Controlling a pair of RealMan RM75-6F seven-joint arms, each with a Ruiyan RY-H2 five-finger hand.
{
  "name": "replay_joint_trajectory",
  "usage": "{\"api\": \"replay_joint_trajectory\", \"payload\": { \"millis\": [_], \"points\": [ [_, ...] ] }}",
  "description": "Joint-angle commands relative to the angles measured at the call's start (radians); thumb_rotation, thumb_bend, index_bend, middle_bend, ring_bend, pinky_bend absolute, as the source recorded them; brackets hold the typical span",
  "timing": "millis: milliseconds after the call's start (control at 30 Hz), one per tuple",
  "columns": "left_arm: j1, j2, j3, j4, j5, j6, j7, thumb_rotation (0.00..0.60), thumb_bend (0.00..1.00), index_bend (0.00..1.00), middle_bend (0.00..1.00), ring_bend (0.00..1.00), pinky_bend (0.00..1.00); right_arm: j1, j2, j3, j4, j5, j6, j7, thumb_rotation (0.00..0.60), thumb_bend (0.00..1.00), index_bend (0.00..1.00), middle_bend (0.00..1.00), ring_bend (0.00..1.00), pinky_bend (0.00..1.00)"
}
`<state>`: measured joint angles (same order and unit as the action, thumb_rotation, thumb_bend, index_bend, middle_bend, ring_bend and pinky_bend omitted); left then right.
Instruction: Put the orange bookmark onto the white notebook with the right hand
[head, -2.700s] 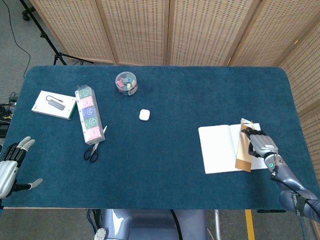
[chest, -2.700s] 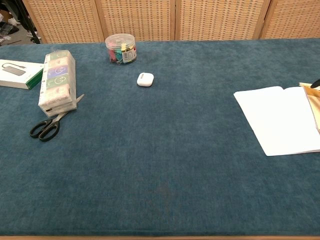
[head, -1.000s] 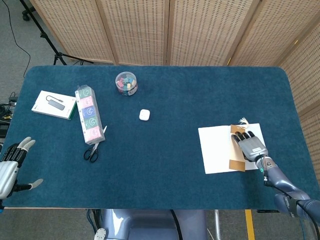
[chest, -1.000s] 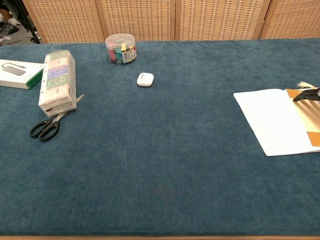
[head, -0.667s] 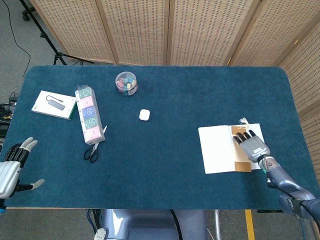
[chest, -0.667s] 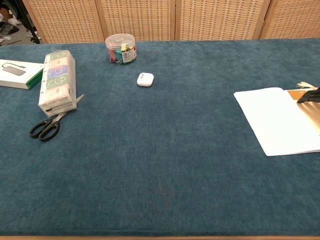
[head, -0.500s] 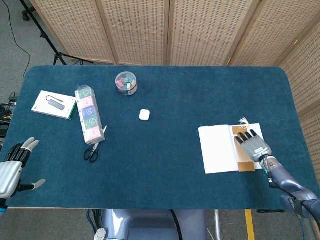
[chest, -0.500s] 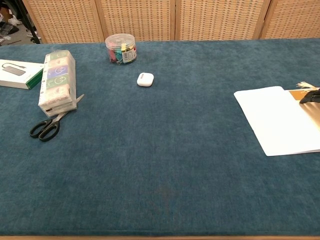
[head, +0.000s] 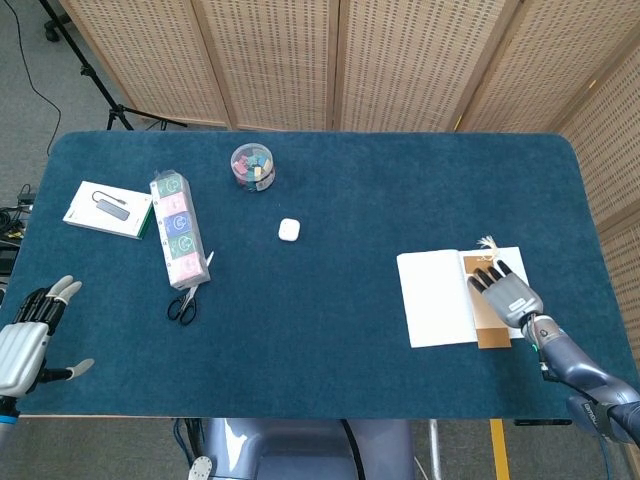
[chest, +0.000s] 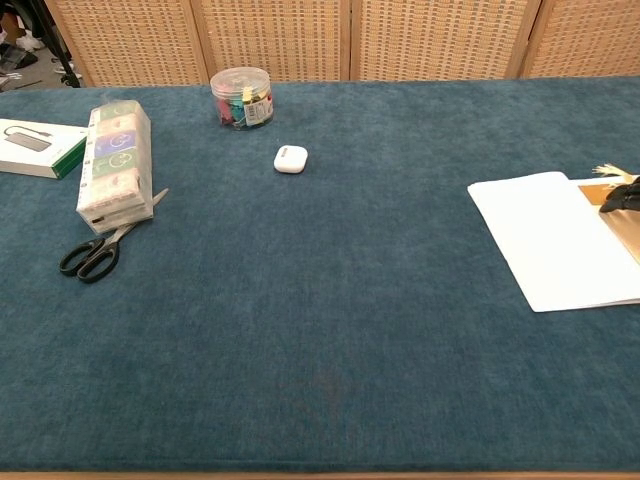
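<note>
Release stage of a placement. Nearest the viewer, the right hand (head: 508, 292) lies palm-down with its fingers (head: 490, 278) spread and extended flat; whether they press on the orange bookmark (head: 478, 300) or merely hover over it cannot be told. The bookmark lies lengthwise beneath the palm and fingers, on the right half of the white notebook (head: 438, 298), its pale tassel (head: 487, 243) just beyond the fingertips at the notebook's far edge. The chest view shows only dark fingertips (chest: 622, 196) over the card at the frame's border.

Judged from this layout, the bookmark already rests on the page. A clean finish calls for lifting the hand straight up, fingers kept apart, so the card is not dragged toward the wrist or off the near edge, where its end seems to overhang slightly.

Far to the left of the fingers, at the near corner of the desk (head: 330, 200), the left hand (head: 30, 335) waits with fingers loosely spread, holding nothing.
</note>
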<state>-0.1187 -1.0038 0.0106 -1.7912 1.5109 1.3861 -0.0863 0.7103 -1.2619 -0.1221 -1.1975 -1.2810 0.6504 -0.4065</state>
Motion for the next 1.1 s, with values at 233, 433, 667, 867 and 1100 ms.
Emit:
{"api": "replay_joint_trajectory", "payload": {
  "millis": [233,433,667,867,1100],
  "points": [
    [0.001,0.000,-0.001,0.000,-0.001,0.002,-0.003,0.600,0.00,0.00,0.00,0.00,0.00,0.005,-0.020,0.004,0.032,-0.018,0.006,-0.058,0.600,1.00,0.03,0.02,0.00,0.00],
    [-0.001,0.000,-0.001,0.002,-0.002,-0.002,-0.005,0.600,0.00,0.00,0.00,0.00,0.00,0.006,-0.034,0.007,0.051,-0.032,0.013,-0.087,0.600,1.00,0.03,0.02,0.00,0.00],
    [-0.002,0.000,-0.002,0.002,-0.005,-0.004,-0.004,0.600,0.00,0.00,0.00,0.00,0.00,0.008,-0.045,0.014,0.063,-0.038,0.012,-0.096,0.600,1.00,0.03,0.03,0.00,0.00],
    [-0.003,-0.002,-0.002,0.002,-0.006,-0.006,-0.001,0.600,0.00,0.00,0.00,0.00,0.00,0.007,-0.057,0.028,0.084,-0.022,0.007,-0.105,0.600,1.00,0.03,0.03,0.00,0.00],
    [-0.003,-0.002,-0.002,0.000,-0.008,-0.005,0.000,0.600,0.00,0.00,0.00,0.00,0.00,0.002,-0.063,0.034,0.097,-0.018,0.003,-0.102,0.600,1.00,0.03,0.03,0.00,0.00]
  ]
}}
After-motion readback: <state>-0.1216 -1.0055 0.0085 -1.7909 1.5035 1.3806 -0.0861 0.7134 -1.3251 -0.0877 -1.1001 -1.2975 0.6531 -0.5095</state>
